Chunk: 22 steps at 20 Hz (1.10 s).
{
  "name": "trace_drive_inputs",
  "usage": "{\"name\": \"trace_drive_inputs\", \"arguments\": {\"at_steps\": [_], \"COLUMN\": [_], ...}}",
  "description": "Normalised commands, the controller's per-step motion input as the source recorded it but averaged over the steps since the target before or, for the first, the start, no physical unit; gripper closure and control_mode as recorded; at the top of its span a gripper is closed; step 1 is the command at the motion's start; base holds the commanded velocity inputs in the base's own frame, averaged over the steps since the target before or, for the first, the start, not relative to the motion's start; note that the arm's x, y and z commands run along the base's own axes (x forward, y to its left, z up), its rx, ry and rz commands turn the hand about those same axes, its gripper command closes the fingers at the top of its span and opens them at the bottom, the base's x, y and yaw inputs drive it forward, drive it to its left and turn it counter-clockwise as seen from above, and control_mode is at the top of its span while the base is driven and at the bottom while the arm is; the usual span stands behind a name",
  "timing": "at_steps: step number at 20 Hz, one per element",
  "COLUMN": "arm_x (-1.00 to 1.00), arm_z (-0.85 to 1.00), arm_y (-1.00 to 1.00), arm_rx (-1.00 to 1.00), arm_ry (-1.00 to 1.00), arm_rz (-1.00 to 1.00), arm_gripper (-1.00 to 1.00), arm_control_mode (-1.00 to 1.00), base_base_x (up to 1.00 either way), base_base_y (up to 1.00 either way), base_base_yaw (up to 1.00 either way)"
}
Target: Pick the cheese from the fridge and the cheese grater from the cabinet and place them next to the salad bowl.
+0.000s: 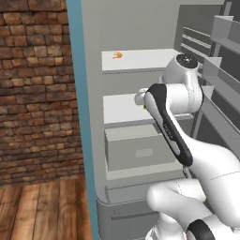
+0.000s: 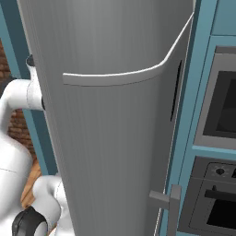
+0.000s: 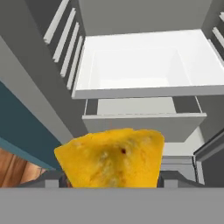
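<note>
Left base view: open fridge (image 1: 140,33) with white shelves, a tiny curled orange item (image 1: 117,55) near the left end of the top shelf (image 1: 140,60), a grey drawer (image 1: 140,147) below the second shelf, a teal side panel (image 1: 79,112) at the left, brick wall (image 1: 33,89) and wood floor (image 1: 42,211) beyond. White arm (image 1: 173,117) reaching in at second-shelf height, hand hidden behind the wrist, a sliver of yellow just at its edge. Right base view: grey fridge door (image 2: 115,138) across most of the frame, curved handle (image 2: 124,76) on it, arm at the left edge, teal cabinetry and a dark oven (image 2: 221,115) at the right. Hand view: cheese (image 3: 111,157), a yellow-orange wedge, close against the camera at the bottom centre, seated between the gripper (image 3: 111,180) fingers and clamped there, clear of the shelves; beyond it, a white shelf, the grey drawer under that, ribbed side walls, teal panel and floor at lower left.
</note>
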Motion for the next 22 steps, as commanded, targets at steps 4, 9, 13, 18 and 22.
{"name": "trace_drive_inputs", "arguments": {"at_steps": [4, 9, 13, 18, 22], "arm_x": [-0.4, -0.24, 0.0, 0.0, 0.0], "arm_z": [-0.35, -0.36, 0.0, 0.0, 0.0], "arm_y": [0.03, 0.11, 0.01, 0.0, 0.0], "arm_rx": [0.0, 0.0, 0.0, 0.0, 0.0], "arm_ry": [0.04, 0.12, 0.0, 0.0, 0.0], "arm_rz": [-0.02, -0.02, 0.0, 0.0, 0.0], "arm_gripper": [1.0, 1.0, 1.0, 1.0, 1.0], "arm_control_mode": [-1.0, -1.0, -1.0, 1.0, 1.0], "base_base_x": [0.0, 0.0, 0.0, 0.0, -0.15], "base_base_y": [0.0, 0.0, 0.0, 0.0, 0.0], "base_base_yaw": [0.0, 0.0, 0.0, 0.0, 0.0]}}
